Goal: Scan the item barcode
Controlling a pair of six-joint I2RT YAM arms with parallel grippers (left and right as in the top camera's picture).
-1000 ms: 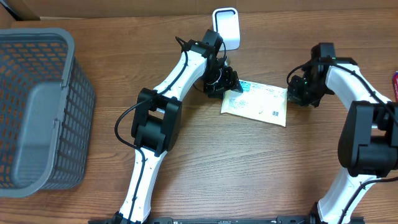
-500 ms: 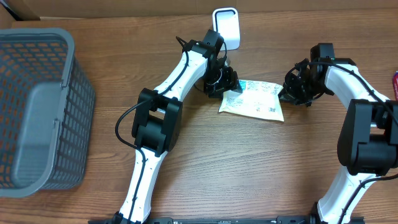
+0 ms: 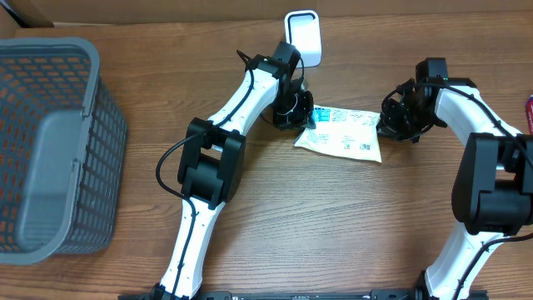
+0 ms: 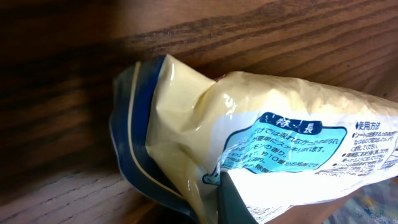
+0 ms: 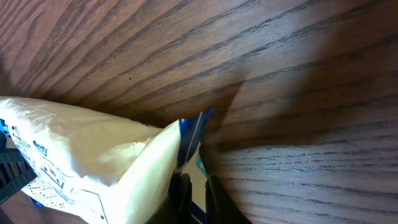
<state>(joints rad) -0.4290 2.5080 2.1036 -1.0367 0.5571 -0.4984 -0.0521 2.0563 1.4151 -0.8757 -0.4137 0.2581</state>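
The item is a pale yellow packet (image 3: 341, 133) with blue print, lying on the wooden table between my two arms. My left gripper (image 3: 306, 117) is shut on its left end. In the left wrist view a dark finger (image 4: 227, 198) presses into the crinkled packet (image 4: 249, 106) near its blue sealed edge. My right gripper (image 3: 390, 123) is shut on the packet's right edge; its two dark fingers (image 5: 180, 200) pinch the thin blue-and-white seam of the packet (image 5: 93, 143). A white scanner (image 3: 303, 36) stands at the back, just behind my left wrist.
A large grey mesh basket (image 3: 50, 150) fills the left side of the table. A red thing (image 3: 530, 104) shows at the right edge. A cardboard box corner (image 3: 25, 10) sits at the back left.
My left gripper has closed on the packet's left end. The packet has slid a little left and back, with my right gripper still holding its right edge.
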